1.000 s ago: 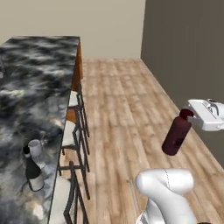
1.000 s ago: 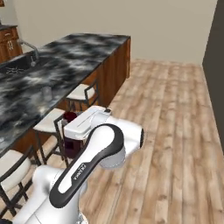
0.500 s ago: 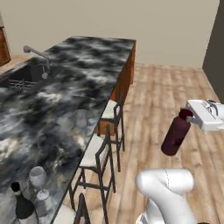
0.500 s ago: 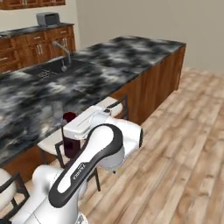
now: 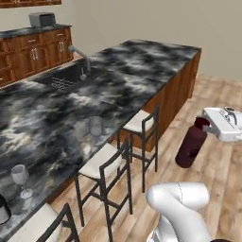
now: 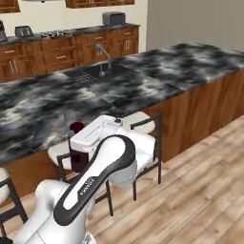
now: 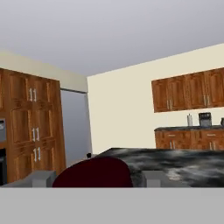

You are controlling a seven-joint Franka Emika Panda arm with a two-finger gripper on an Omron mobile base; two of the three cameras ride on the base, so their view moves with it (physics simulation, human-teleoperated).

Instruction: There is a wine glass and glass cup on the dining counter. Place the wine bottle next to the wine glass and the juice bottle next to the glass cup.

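Observation:
My gripper [image 5: 204, 124] is shut on the neck of the juice bottle [image 5: 190, 145], a stubby maroon bottle that hangs tilted above the wood floor, to the right of the dining counter [image 5: 118, 80]. In the right base view the juice bottle [image 6: 77, 155] shows behind my forearm, under the gripper [image 6: 80, 136]. In the hand view its dark red cap [image 7: 94, 173] sits between the gripper [image 7: 96, 179] fingertips. The glass cup [image 5: 96, 125] stands near the counter's front edge. The wine glass [image 5: 20, 177] stands further left, and the wine bottle [image 5: 2, 209] beside it is cut off by the frame edge.
Dark-framed stools [image 5: 113, 163] line the counter's near side. A sink with a faucet [image 5: 81, 57] is set into the counter's far part. Lower cabinets carry a toaster [image 5: 41, 19]. Open wood floor [image 5: 222, 175] lies to the right.
The whole picture has shifted, so the base has turned toward the counter. The juice bottle stays in the gripper at the same spot in the views.

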